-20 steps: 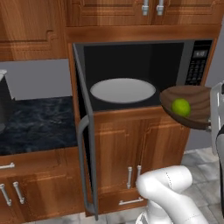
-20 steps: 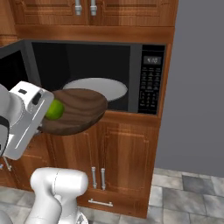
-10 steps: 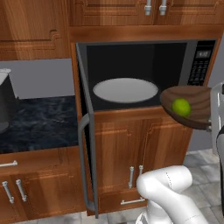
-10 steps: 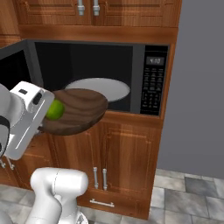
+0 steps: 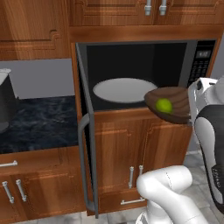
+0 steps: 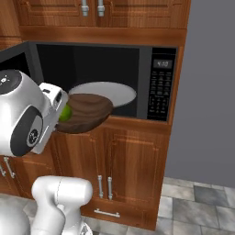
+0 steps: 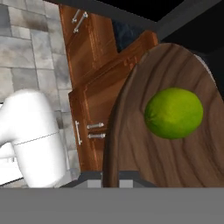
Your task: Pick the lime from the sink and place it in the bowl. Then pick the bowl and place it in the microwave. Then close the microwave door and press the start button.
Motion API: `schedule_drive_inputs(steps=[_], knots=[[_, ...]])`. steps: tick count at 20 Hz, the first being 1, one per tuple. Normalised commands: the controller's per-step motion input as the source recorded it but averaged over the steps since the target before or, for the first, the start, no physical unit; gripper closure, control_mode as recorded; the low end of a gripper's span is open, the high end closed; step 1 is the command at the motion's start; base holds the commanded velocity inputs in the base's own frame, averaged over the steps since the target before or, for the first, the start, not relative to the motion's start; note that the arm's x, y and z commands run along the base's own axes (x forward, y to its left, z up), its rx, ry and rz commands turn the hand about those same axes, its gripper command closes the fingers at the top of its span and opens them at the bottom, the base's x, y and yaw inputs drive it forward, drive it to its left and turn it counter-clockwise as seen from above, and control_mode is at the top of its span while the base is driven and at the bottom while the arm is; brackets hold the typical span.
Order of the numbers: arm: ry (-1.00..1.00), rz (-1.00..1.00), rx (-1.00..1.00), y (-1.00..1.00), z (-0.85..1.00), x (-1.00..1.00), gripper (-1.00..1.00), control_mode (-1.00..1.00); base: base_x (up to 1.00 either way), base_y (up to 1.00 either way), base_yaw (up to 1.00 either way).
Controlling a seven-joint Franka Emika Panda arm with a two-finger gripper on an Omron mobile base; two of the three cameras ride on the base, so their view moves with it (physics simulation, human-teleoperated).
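Note:
The dark brown wooden bowl (image 5: 174, 101) hangs level in front of the open microwave (image 5: 199, 65), just right of its pale turntable plate (image 5: 124, 89). The yellow-green lime (image 5: 164, 105) lies inside the bowl. My gripper (image 6: 58, 117) is shut on the bowl's (image 6: 88, 110) near rim, with the lime (image 6: 65, 113) right beside the hand. In the hand view the gripper (image 7: 111, 176) pinches the rim of the bowl (image 7: 144, 144) and the lime (image 7: 174, 113) rests on the wood. The microwave door (image 5: 86, 131) stands swung open at the left, edge-on. The sink is out of view.
Wooden cabinets (image 5: 131, 148) run below and above the microwave. A dark stone counter (image 5: 39, 124) with a dark pot (image 5: 6, 100) lies to the left. The keypad strip (image 6: 160, 87) is on the microwave's right. A grey wall (image 6: 206, 92) stands at the far right.
The bowl with the lime has moved slightly up and in toward the microwave opening. The views have shifted a little, so the base has crept.

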Motion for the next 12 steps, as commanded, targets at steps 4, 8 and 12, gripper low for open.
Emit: schedule_drive_inputs(steps=[4,8,12], knots=[[0.0,0.08,-0.01,0.12,-0.28,1.0,1.0,-1.0,0.0,0.0,0.0],[0.0,0.03,-0.03,0.17,-0.03,1.0,1.0,-1.0,0.0,0.0,0.0],[0.0,0.01,-0.02,0.02,0.0,1.0,1.0,-1.0,0.0,0.0,0.0]])
